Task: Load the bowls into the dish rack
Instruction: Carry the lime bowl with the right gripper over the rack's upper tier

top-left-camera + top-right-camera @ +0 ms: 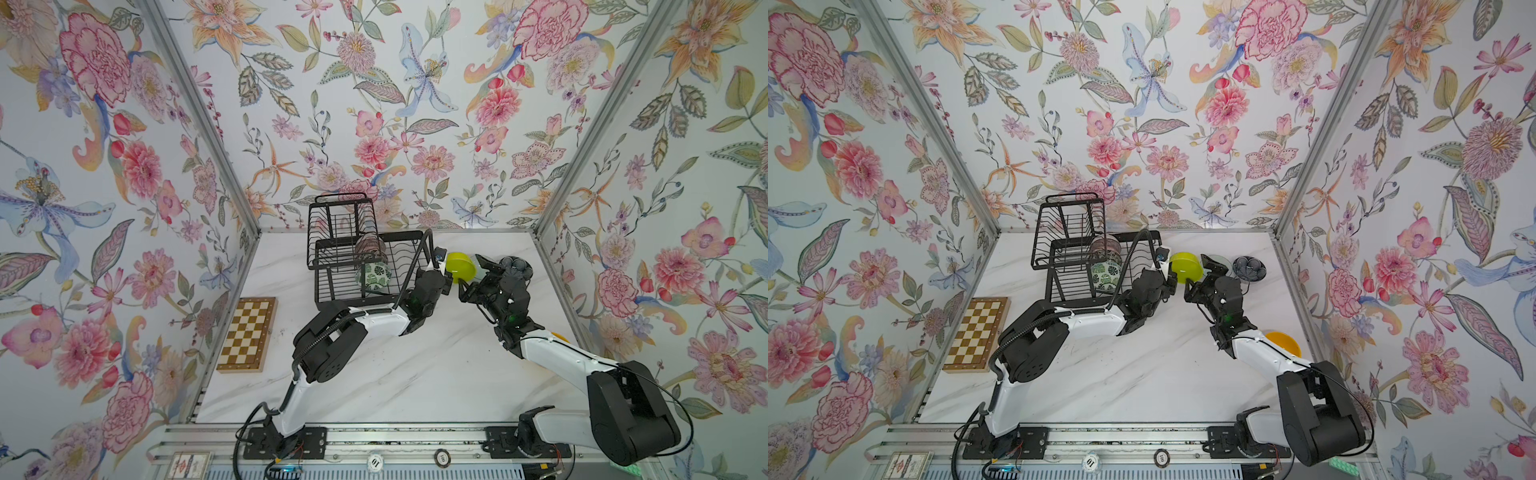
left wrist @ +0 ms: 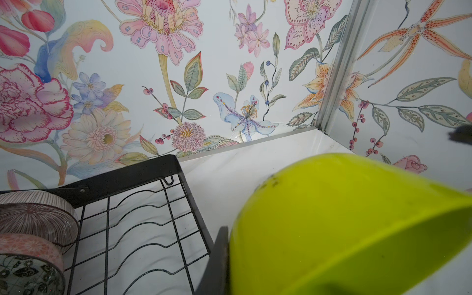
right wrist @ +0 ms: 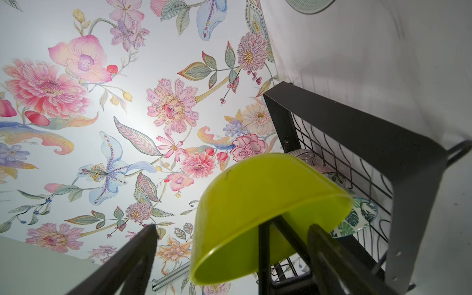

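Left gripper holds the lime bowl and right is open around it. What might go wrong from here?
1. The left gripper pinches only the rim of the lime bowl, which hangs tilted. It may swivel or slip in transit.
2. The open right gripper straddles the bowl. Pulling away could knock it, or bump the dark blue bowl close by.
3. The rack frame stands between the bowl and the free slots, so the bowl may clip it.

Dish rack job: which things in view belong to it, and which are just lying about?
Job: dish rack, lime green bowl in the left gripper, striped bowl and leaf-print bowl racked, dark blue bowl, orange-yellow bowl, pale bowl.
Lying about: chessboard.
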### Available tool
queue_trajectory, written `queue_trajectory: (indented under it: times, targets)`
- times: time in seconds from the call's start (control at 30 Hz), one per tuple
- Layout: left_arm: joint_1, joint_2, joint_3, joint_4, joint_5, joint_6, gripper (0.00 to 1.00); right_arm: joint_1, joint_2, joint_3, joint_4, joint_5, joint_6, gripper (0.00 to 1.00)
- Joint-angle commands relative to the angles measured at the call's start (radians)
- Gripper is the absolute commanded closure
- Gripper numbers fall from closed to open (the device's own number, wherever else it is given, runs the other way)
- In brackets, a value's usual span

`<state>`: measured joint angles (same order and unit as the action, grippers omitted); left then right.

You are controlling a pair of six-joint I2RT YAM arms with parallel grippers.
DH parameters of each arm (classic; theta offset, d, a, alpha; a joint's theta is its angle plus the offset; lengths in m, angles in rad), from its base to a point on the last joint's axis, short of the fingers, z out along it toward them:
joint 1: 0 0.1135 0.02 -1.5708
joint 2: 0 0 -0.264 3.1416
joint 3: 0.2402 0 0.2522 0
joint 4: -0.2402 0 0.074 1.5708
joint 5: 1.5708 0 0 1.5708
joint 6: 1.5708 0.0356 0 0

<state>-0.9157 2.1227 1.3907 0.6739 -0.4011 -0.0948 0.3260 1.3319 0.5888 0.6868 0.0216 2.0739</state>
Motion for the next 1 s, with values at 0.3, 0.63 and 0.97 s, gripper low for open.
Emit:
queue_trajectory:
  times: [0.3, 0.63, 0.97]
  targets:
    - [-0.026, -0.023, -0.077, 0.125, -0.025, 0.0, 1.0, 0.016, 0.034, 0.048, 0.105, 0.091, 0.042, 0.46]
    - [-0.042, -0.023, -0.085, 0.145, -0.073, 0.02, 1.0, 0.042, 0.046, 0.045, 0.135, 0.12, 0.079, 0.77]
    - [-0.048, -0.052, -0.129, 0.182, -0.124, 0.027, 1.0, 0.045, 0.092, 0.032, 0.331, 0.132, 0.042, 1.0]
